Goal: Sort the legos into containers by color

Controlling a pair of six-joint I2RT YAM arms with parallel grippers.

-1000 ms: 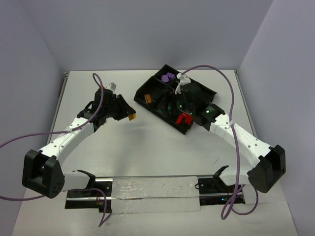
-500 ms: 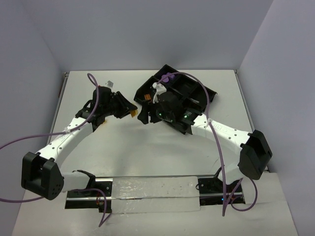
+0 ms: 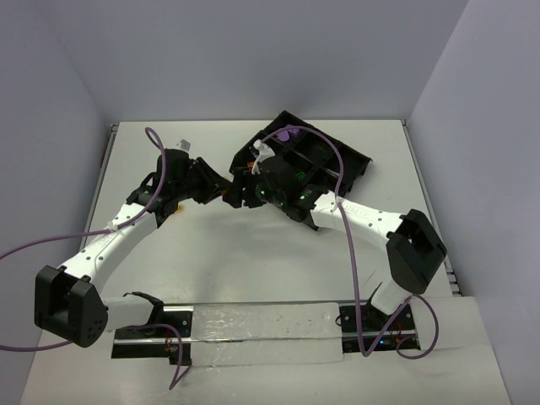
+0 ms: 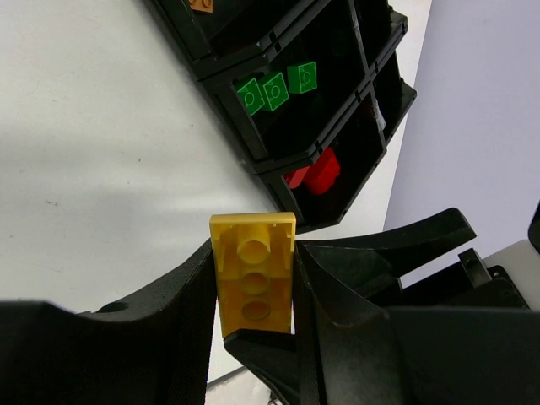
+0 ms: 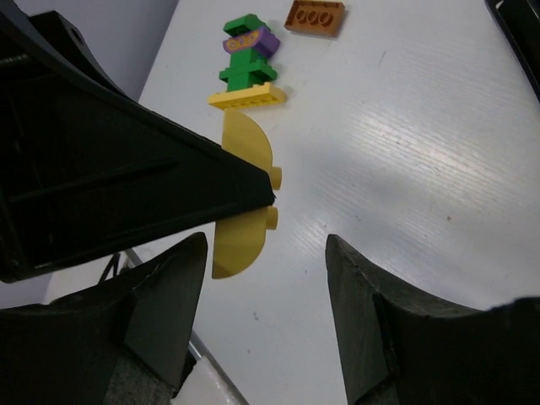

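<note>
- Left end effector [image 4: 253, 257] grips the yellow brick [image 4: 253, 283] upright above the surface [image 4: 101, 169], near the tray [image 4: 240, 139], seemingly presenting it.
- Right end effector [image 5: 266, 295], jaws apart and empty, faces that brick, probably to receive it.

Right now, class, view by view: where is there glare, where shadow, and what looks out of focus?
Top external: soft even light, faint shadows on the table, glinting strip at the near edge. Left wrist: held yellow brick sharp, grey shadow band across the table. Right wrist: bright glare on the table; its fingers dark and soft.
</note>
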